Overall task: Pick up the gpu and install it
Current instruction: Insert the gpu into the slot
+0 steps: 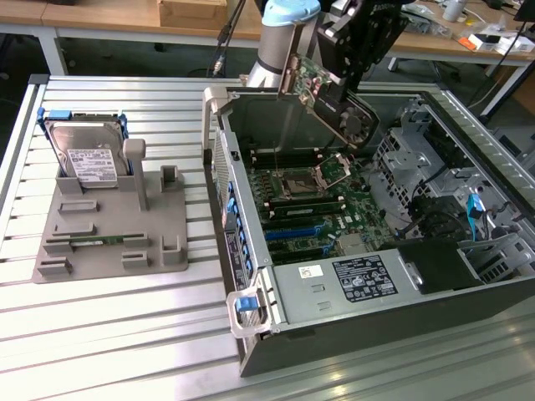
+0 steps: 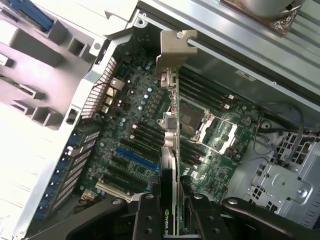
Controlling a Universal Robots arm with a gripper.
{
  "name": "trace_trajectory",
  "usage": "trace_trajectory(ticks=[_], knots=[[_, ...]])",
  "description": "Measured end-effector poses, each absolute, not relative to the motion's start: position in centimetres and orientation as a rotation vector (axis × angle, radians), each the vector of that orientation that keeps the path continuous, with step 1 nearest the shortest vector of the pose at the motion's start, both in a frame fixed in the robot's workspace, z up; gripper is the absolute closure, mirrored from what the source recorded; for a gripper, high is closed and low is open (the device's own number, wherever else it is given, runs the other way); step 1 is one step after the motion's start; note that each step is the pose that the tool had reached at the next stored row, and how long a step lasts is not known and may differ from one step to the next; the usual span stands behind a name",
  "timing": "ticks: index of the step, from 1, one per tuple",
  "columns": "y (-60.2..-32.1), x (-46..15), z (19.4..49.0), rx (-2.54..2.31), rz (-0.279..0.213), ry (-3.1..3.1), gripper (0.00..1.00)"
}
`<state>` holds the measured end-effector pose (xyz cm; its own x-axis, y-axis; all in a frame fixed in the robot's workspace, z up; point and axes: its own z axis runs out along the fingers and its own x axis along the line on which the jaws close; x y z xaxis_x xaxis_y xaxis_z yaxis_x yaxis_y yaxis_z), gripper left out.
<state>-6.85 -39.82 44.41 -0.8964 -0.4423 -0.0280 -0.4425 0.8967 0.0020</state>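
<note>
Misalignment is the risk: the tool (image 2: 169, 212) clamps the gpu (image 1: 322, 83), tilted above the motherboard (image 1: 368, 213), at twelve o'clock of the CPU socket (image 1: 305, 182) in the exterior view; its bracket (image 2: 172, 47) could snag the case's rear wall (image 1: 219, 154).

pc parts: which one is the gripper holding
The gpu, the green card with a silver bracket, clamped in the gripper above the open case. The hard drive and memory stick sit in the grey holder outside it.

The gpu (image 1: 311, 79) is green with a black shroud, the hard drive (image 1: 88, 154) silver, white-labelled.
</note>
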Motion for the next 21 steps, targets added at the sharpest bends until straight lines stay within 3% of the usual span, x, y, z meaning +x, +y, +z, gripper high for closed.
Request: trace_trajectory(ticks=[21], knots=[[-39.82,-6.86,44.41,-0.908,0.016,2.980,0.74]])
